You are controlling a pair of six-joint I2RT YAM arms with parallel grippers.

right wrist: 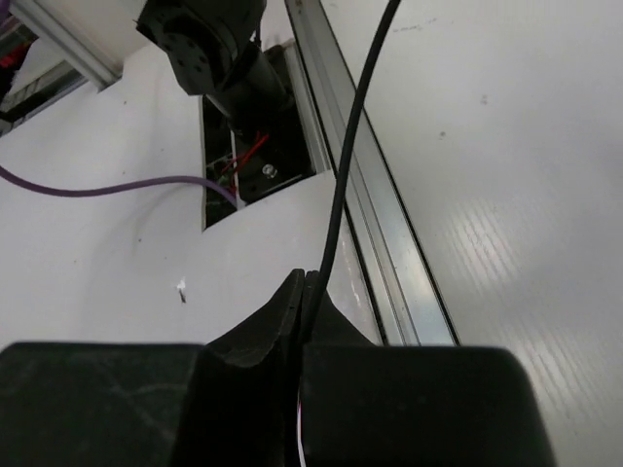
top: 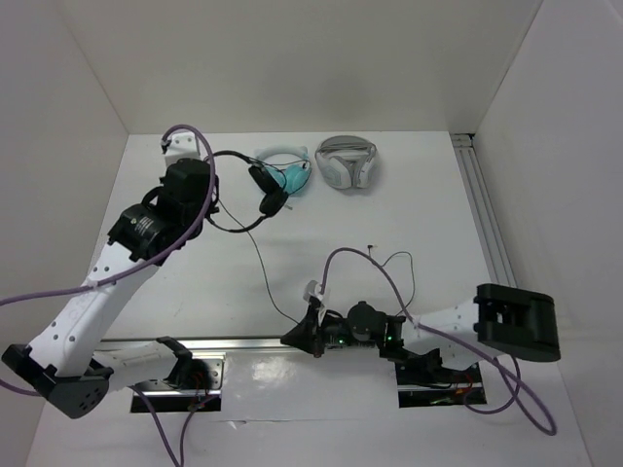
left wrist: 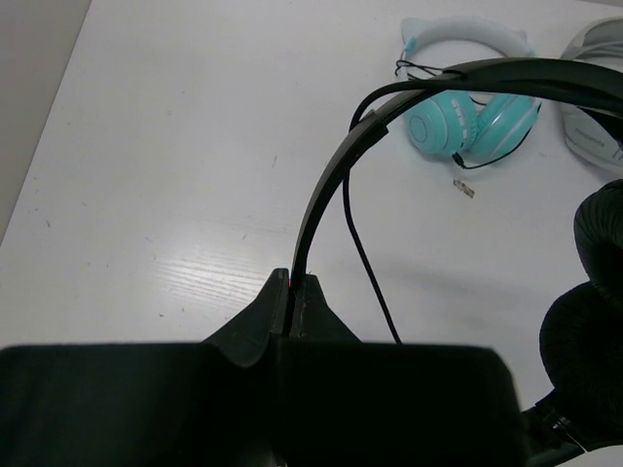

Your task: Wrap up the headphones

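Note:
The black headphones (top: 269,191) hang at the back left, next to the teal pair. My left gripper (top: 216,156) is shut on their thin headband (left wrist: 326,180), which runs up from between the jaws (left wrist: 292,282). Both round ear pads (left wrist: 589,292) show at the right of the left wrist view. The thin black cable (top: 265,265) trails forward across the table to my right gripper (top: 298,336) by the front rail. That gripper (right wrist: 311,278) is shut on the cable (right wrist: 352,126), which rises from its fingertips. More loose cable (top: 394,261) lies in the middle.
Teal headphones (top: 290,173) (left wrist: 467,112) and white-and-grey headphones (top: 346,161) (left wrist: 596,68) lie at the back. An aluminium rail (top: 243,342) (right wrist: 365,204) crosses the front edge by the arm bases. Another rail (top: 484,214) runs along the right wall. White walls enclose the table.

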